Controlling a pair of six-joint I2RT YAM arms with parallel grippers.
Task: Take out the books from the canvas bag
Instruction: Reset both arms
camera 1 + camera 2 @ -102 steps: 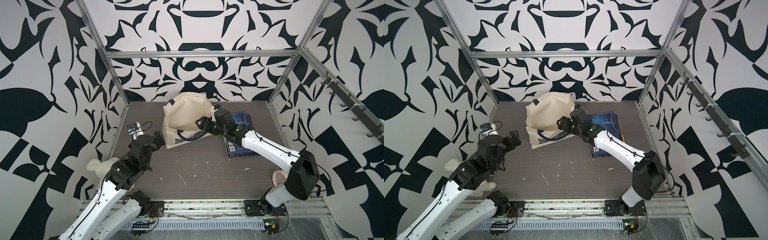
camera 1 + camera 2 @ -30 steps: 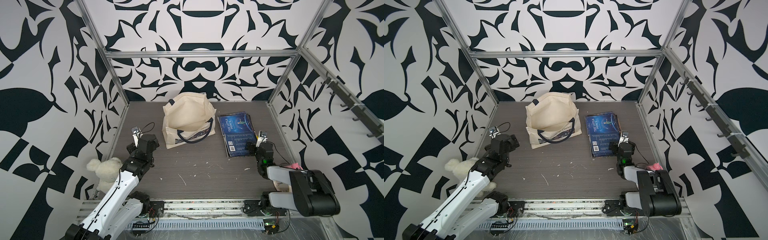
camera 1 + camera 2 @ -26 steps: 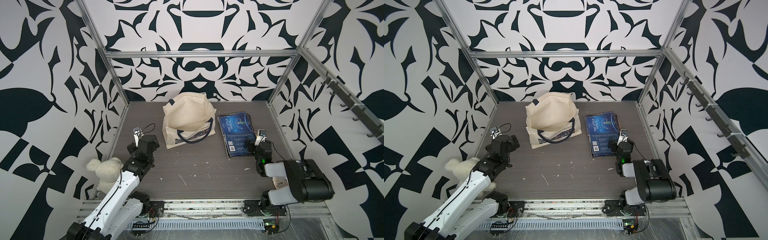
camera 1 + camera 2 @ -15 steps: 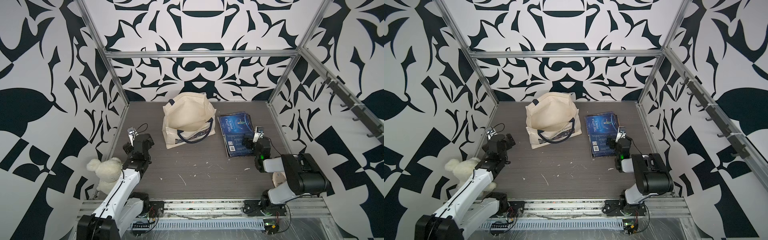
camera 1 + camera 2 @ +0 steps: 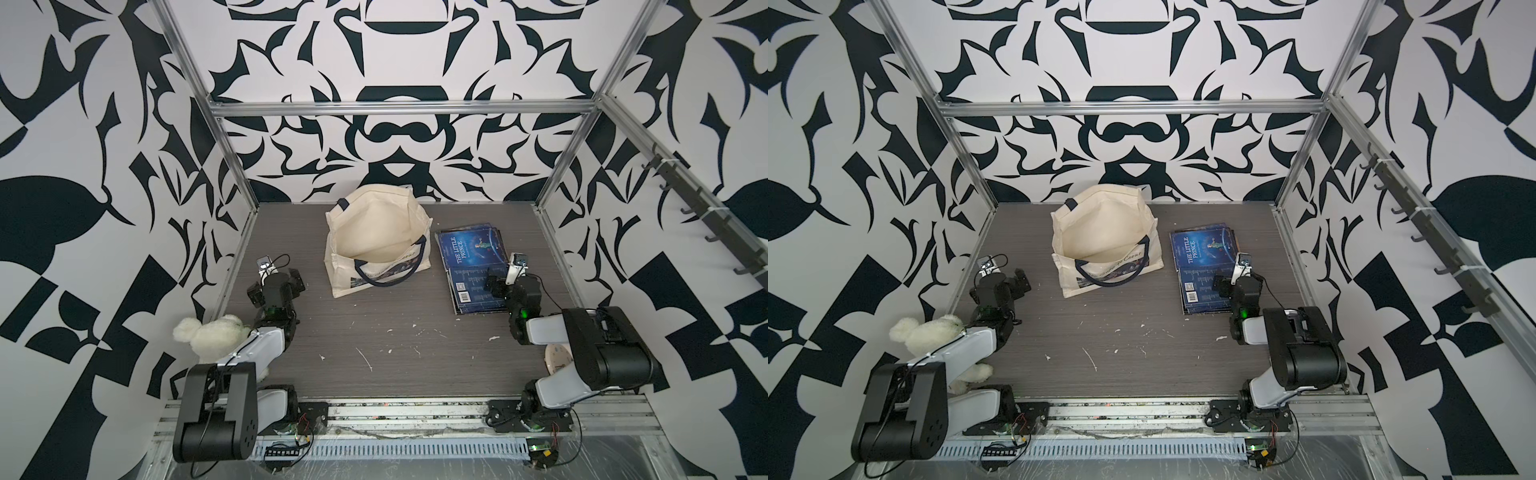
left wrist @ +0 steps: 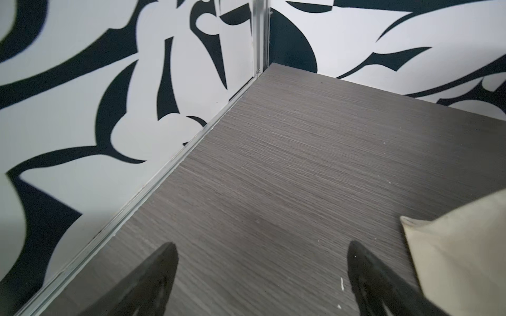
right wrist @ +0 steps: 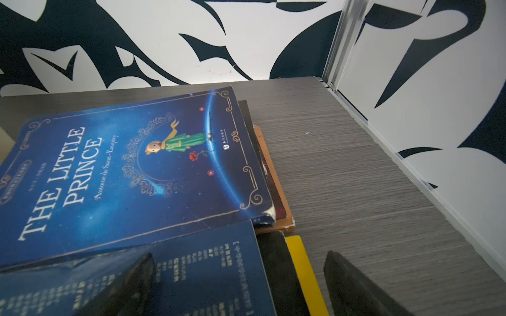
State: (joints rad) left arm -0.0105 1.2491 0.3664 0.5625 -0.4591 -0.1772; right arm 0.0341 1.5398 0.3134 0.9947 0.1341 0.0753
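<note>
At the near left edge, a fluffy white plush bear (image 5: 212, 334) sits tucked against the left arm, out of play. White scraps litter the middle of the dark grey wood-grain table (image 5: 374, 353).

Further in, the left gripper (image 6: 261, 251) hangs low by the left wall. Its jaws are spread wide with nothing between them, and a corner of the bag lies near one finger.

Across on the right, the right gripper (image 7: 239, 257) is just as wide apart and empty, poised over the near edge of the stack of thin books (image 5: 469, 253). The covers are mostly dark blue, a yellow edge peeks out, and "The Little Prince" lies face up on top. The stack lies flat on the table, right of the bag and clear of it.

Far centre, the cream-white canvas bag with navy strap handles (image 5: 374, 232) stands upright, mouth gaping, and only pale lining shows inside.

My read is that the unpacking looks done. If anything remains, the next move calls for a reach into that mouth, where the drooping near handle could snag a finger.
</note>
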